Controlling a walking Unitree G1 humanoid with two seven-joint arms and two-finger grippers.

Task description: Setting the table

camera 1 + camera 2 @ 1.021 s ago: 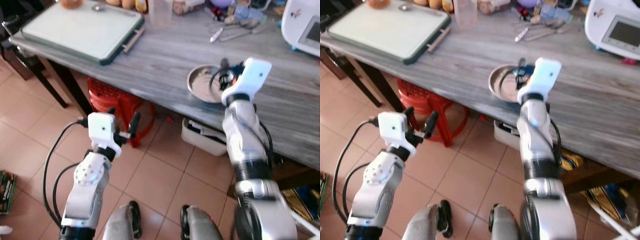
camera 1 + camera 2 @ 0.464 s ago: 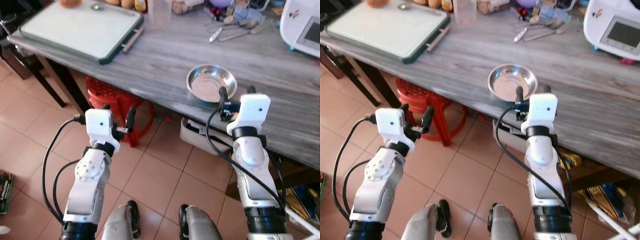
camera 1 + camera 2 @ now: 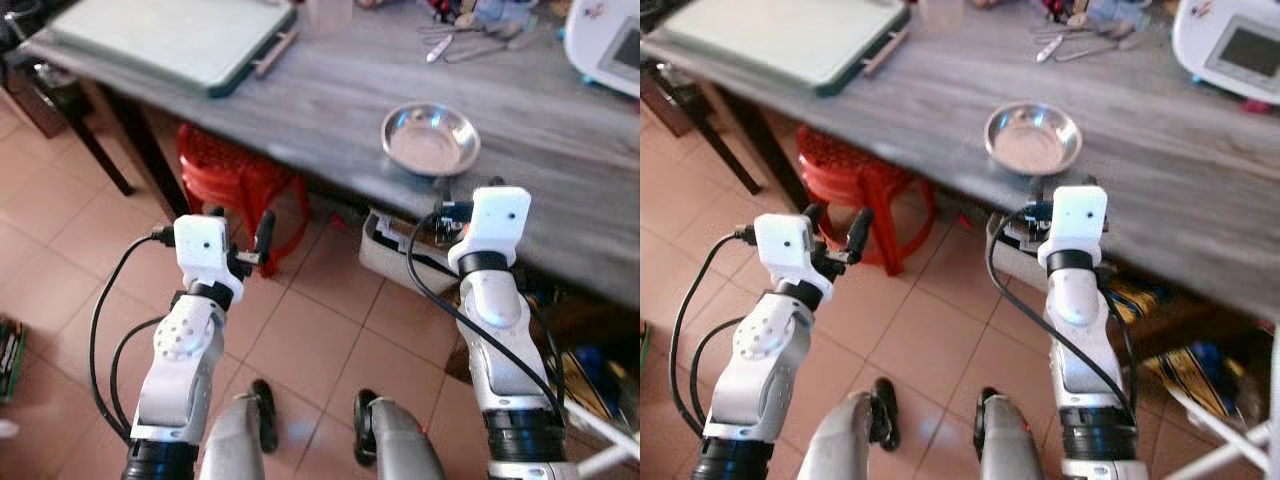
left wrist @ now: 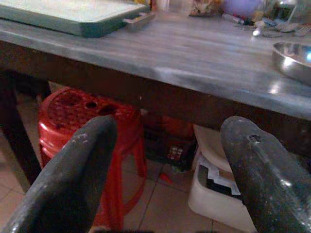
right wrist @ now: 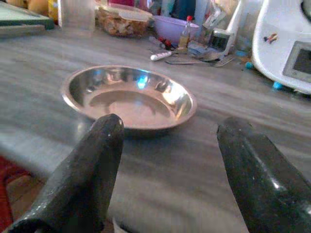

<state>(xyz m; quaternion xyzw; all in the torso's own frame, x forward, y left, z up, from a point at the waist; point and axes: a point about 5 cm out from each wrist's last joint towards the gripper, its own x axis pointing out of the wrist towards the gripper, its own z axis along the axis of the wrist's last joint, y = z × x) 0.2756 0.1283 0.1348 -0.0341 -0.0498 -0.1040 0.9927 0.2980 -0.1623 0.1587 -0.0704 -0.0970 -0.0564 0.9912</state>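
Note:
A round steel bowl [image 3: 430, 140] stands empty on the grey wooden table [image 3: 330, 100], close to its near edge. My right gripper [image 5: 172, 124] is open, with nothing between its fingers. It is held just short of the table edge and level with the tabletop, pointing at the steel bowl [image 5: 129, 99] a little way ahead. My left gripper [image 3: 240, 222] is open too. It is raised over the tiled floor and faces the underside of the table and a red stool [image 4: 87, 116].
A green-rimmed white board [image 3: 170, 35] lies on the table's far left. Cutlery [image 3: 470, 45] and a white appliance [image 3: 605, 45] are at the back right. Under the table are the red plastic stool [image 3: 235, 175] and a white bin [image 3: 400, 255].
My right gripper has drawn back from the bowl to just short of the table's edge, and the bowl stays on the table. The camera has shifted back slightly.

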